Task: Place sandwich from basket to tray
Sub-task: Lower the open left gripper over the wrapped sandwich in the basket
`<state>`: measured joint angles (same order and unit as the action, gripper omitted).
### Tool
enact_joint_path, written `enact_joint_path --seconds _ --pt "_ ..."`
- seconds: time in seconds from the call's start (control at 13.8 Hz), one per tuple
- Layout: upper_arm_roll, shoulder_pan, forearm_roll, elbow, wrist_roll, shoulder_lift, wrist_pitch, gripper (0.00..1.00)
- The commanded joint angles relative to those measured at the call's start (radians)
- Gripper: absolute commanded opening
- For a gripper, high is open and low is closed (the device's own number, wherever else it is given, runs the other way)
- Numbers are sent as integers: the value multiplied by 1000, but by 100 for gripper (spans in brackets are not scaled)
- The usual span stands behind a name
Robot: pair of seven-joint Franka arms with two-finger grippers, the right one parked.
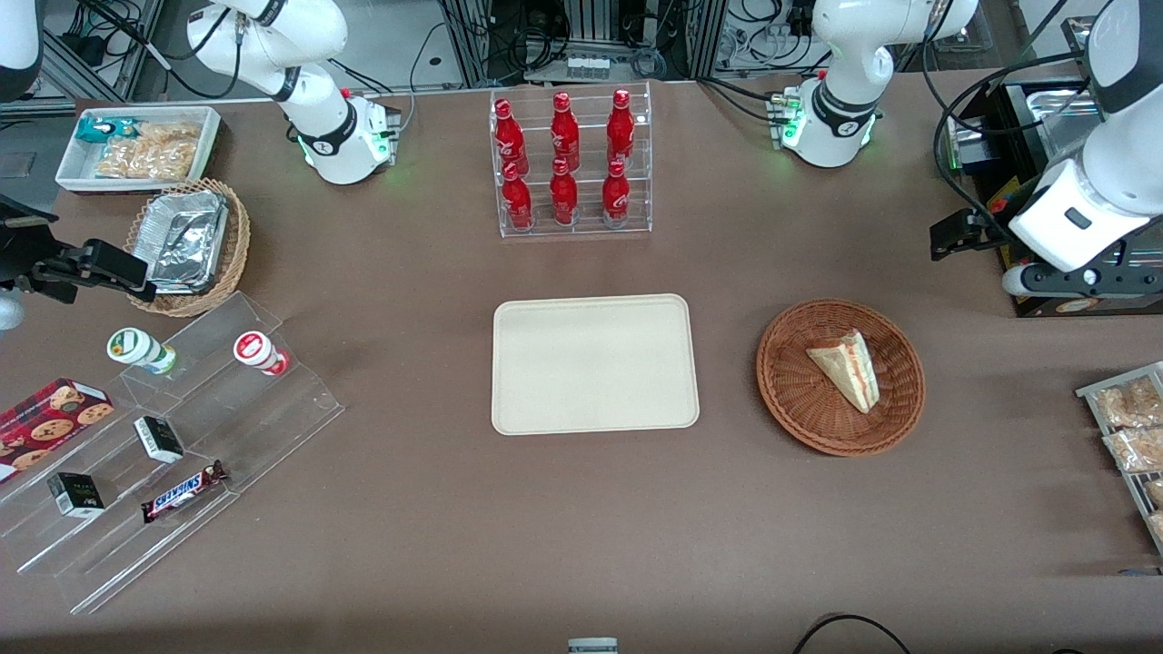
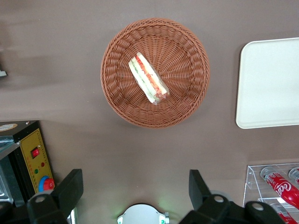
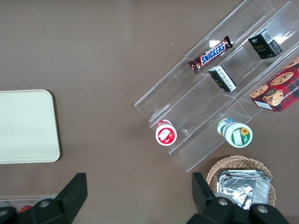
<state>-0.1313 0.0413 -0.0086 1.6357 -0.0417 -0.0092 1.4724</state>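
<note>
The sandwich (image 1: 847,367), a pale triangular wedge with red filling in clear wrap, lies in the round reddish-brown wicker basket (image 1: 790,400). Both also show in the left wrist view, the sandwich (image 2: 147,78) inside the basket (image 2: 187,51). The cream-beige tray (image 1: 595,363) lies flat beside the basket, toward the parked arm's end, with nothing on it; its edge shows in the left wrist view (image 2: 271,84). The left arm's gripper (image 2: 134,186) hangs high above the table, open and holding nothing, farther from the front camera than the basket. In the front view the gripper (image 1: 1058,280) is at the working arm's end.
A clear rack of red bottles (image 1: 571,163) stands farther from the front camera than the tray. A black appliance (image 1: 1036,127) sits under the working arm. Snack packets (image 1: 1131,431) lie at the working arm's end. Clear stepped shelves (image 1: 164,436), a tan basket with foil trays (image 1: 186,241) and a white snack bin (image 1: 136,145) stand at the parked arm's end.
</note>
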Motion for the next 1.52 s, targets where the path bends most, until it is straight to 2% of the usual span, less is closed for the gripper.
enact_joint_path --seconds 0.0,0.22,0.51,1.02,1.09,1.31,1.45 --pt "-5 3 -2 -5 25 -17 -11 100" --pt "-11 -1 6 13 17 -2 -18 100" --pt "-21 -4 6 166 16 20 93 100" --pt "-24 -12 -2 562 -18 28 638 100" --pt "-24 -14 -2 596 -80 34 707 100" --pt "-24 -32 1 604 -355 87 781 100" --pt "-24 -32 -1 612 -473 109 824 100"
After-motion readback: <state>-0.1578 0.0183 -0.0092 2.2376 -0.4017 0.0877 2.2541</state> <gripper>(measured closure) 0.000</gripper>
